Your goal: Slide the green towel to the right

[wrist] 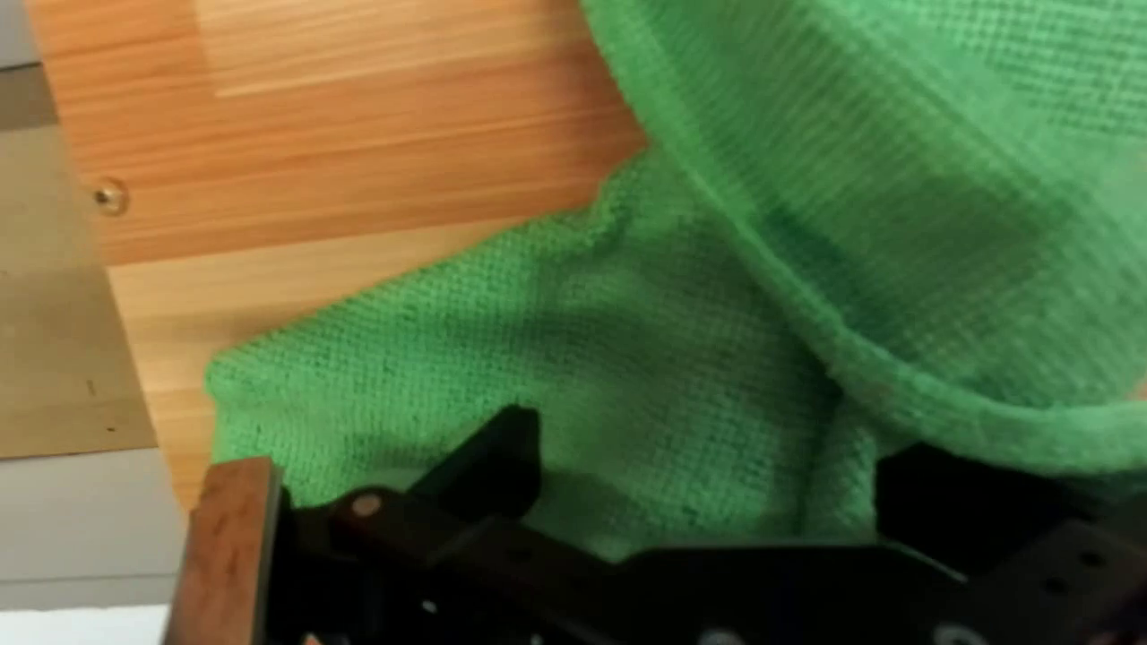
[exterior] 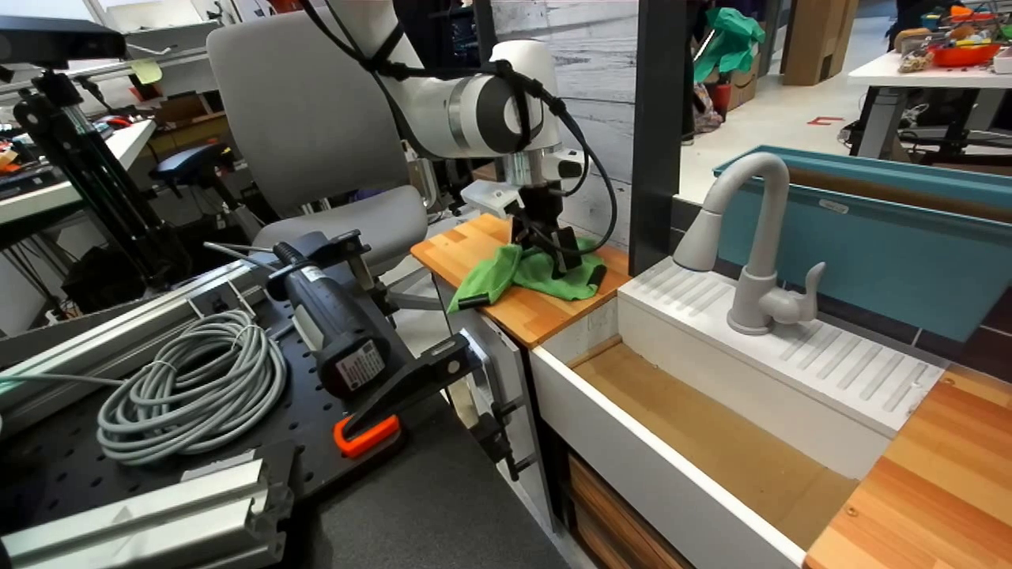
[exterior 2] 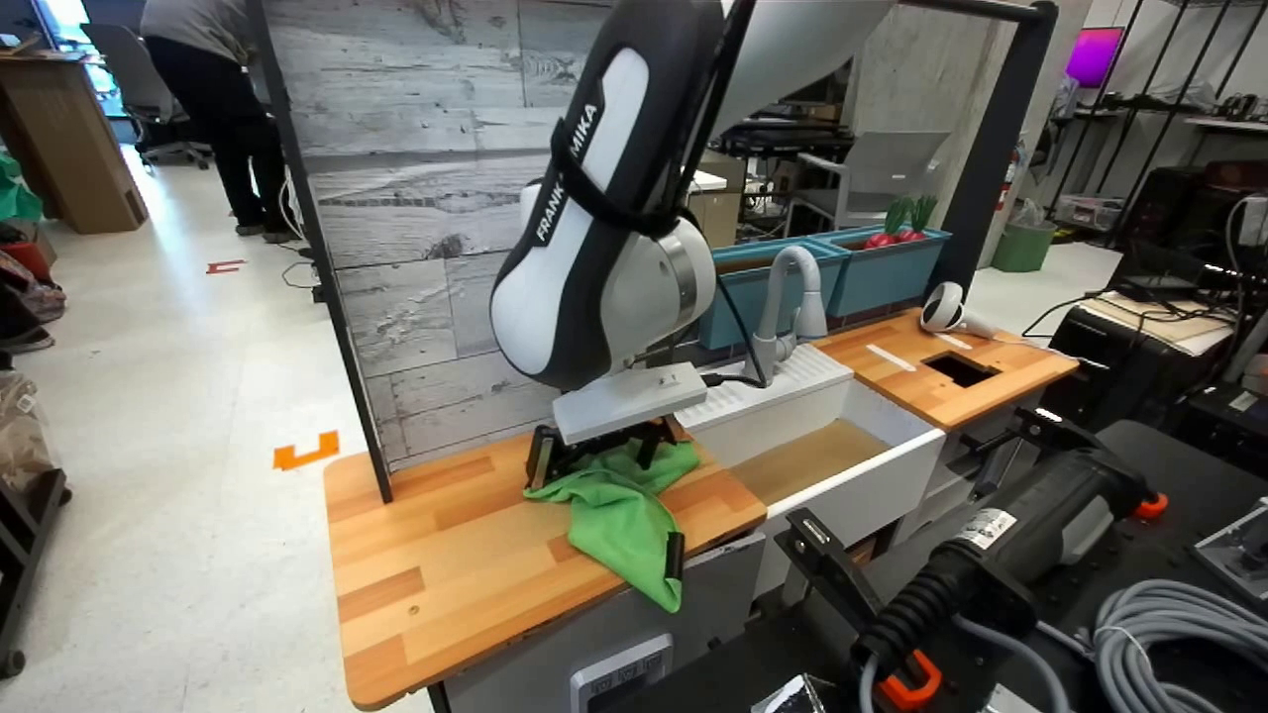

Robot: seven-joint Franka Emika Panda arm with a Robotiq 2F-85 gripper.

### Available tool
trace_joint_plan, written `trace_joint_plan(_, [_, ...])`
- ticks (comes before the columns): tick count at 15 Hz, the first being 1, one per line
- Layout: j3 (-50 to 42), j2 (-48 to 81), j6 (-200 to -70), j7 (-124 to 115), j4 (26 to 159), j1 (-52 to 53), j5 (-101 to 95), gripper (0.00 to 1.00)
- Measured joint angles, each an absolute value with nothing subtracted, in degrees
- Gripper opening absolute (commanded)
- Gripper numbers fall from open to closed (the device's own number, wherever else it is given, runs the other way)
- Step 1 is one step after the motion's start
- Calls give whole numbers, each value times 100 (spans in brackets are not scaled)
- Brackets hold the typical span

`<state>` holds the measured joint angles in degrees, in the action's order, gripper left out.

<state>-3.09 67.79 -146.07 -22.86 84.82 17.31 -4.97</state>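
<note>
In an exterior view, the table (exterior 2: 436, 564) offers a bare stretch from its rounded left edge across to the green towel (exterior 2: 624, 520); a grey plank panel (exterior 2: 416, 198) rises along the back. The towel lies rumpled near the table's right end, one corner hanging over the front edge. Above its rear part is the hand (exterior 2: 594, 467), its fingers (wrist: 511, 457) spread wide in the wrist view with towel showing between them; whether the tips touch it, I cannot tell. Right of the table comes the sink (exterior 2: 862, 490).
</note>
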Motion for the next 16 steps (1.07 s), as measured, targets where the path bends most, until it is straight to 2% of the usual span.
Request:
trace_joint_plan(9, [-584,6205,-15414,-2292,9637,1731,-498,100])
trace_joint_plan(16, [-437,4498,-16609,-2116,11492,1864,-502,100])
